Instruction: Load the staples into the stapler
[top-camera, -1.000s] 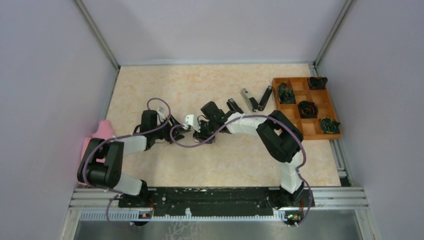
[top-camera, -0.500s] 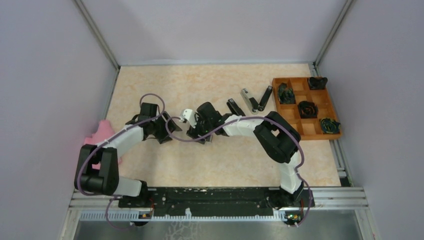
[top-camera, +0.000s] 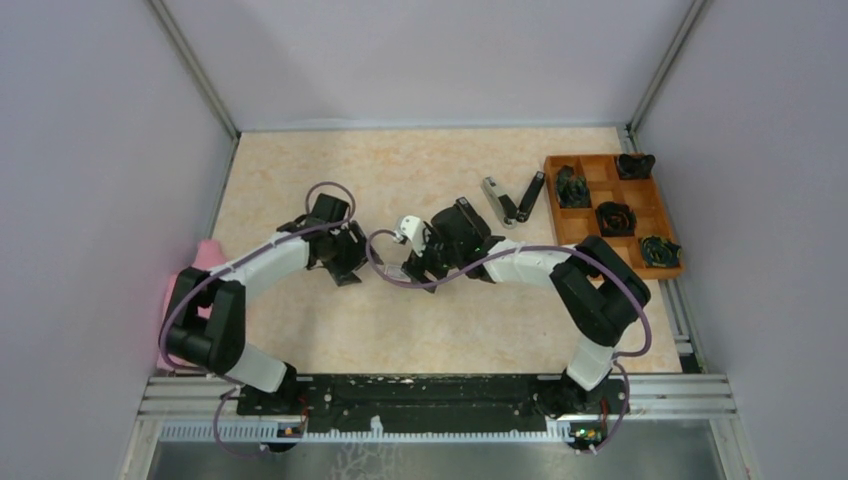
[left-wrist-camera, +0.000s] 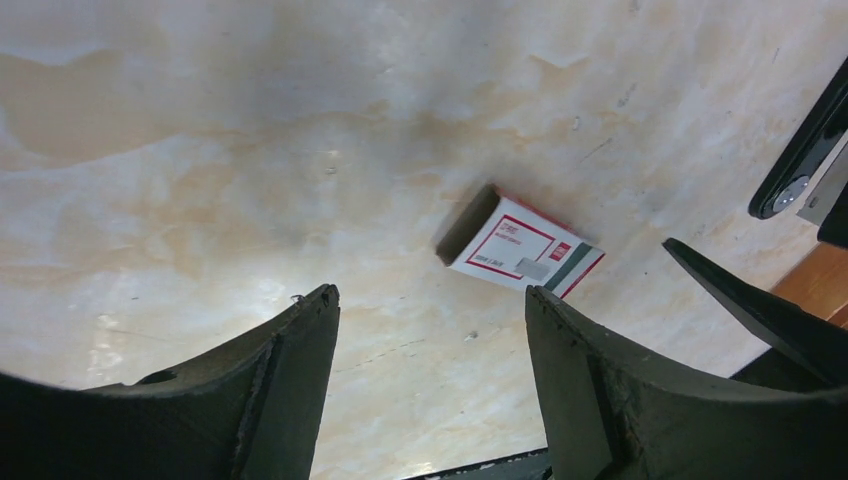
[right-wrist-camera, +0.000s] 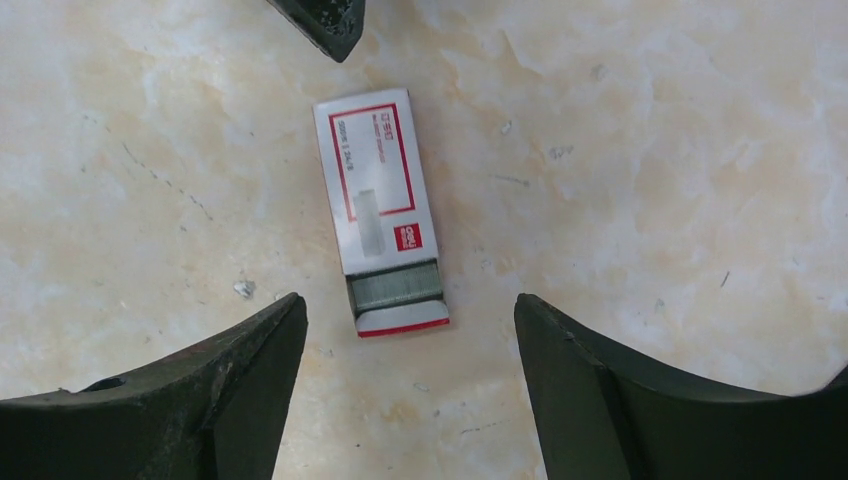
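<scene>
**Table** (top-camera: 400, 170): pale marbled top, cream with orange veining and light scuffs.

**Box** (right-wrist-camera: 375, 190): small flat card carton, white with a red border and red print. It lies flat on the table between the two claws and touches neither. Its inner drawer is slid partway out at one end.

**Staples** (right-wrist-camera: 395, 287): silvery-grey ridged metal block, rectangular, seated in the exposed part of the drawer (how far it runs under the sleeve cannot be told).

**Left claw** (left-wrist-camera: 430, 300): jaws spread wide with nothing between them. The box lies just beyond its tips.

**Right claw** (right-wrist-camera: 410, 300): jaws parted and empty. Its fingers (right-wrist-camera: 240, 390) are curved, matte black and rough along the edges. The drawer end of the box lies under the gap between the tips.

**Stapler** (top-camera: 495, 197): hinged open in a V, one half grey metal and the other black. It lies on the table further back, just left of the tray and well apart from the box.

**Tray** (top-camera: 618, 253): orange wood with square compartments, several of which hold dark bundled items too small to identify.
</scene>
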